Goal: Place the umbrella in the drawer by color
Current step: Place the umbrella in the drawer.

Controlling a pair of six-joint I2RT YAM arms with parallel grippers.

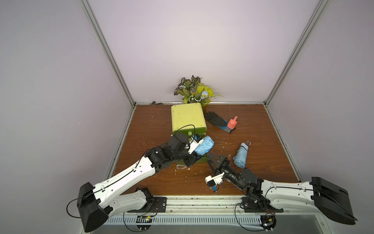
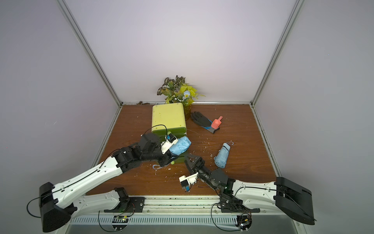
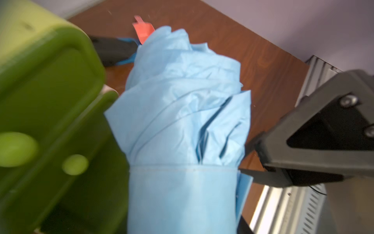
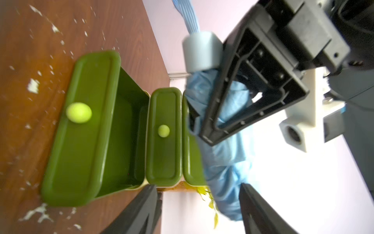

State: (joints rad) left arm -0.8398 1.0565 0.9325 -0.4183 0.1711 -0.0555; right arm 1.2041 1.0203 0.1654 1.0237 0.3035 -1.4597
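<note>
My left gripper point(image 1: 197, 155) is shut on a folded light-blue umbrella point(image 1: 204, 147), holding it in the air just in front of the green drawer unit point(image 1: 187, 117). In the right wrist view its black finger point(image 4: 242, 101) crosses the umbrella point(image 4: 226, 172) below the grey handle cap point(image 4: 202, 52). The bottom drawer point(image 4: 85, 129) is pulled out and looks empty; the drawer point(image 4: 164, 137) above it is shut. My right gripper point(image 1: 209, 160) stands open and empty by the drawer's front. A second blue umbrella point(image 1: 240, 155) lies on the table to the right.
A black glove point(image 1: 217, 119) with a pink scoop point(image 1: 232, 122) on it lies right of the unit. A potted plant point(image 1: 194, 91) stands at the back wall. White scraps litter the wooden table point(image 1: 263, 131). A blue strap loop point(image 1: 181, 167) lies under my left arm.
</note>
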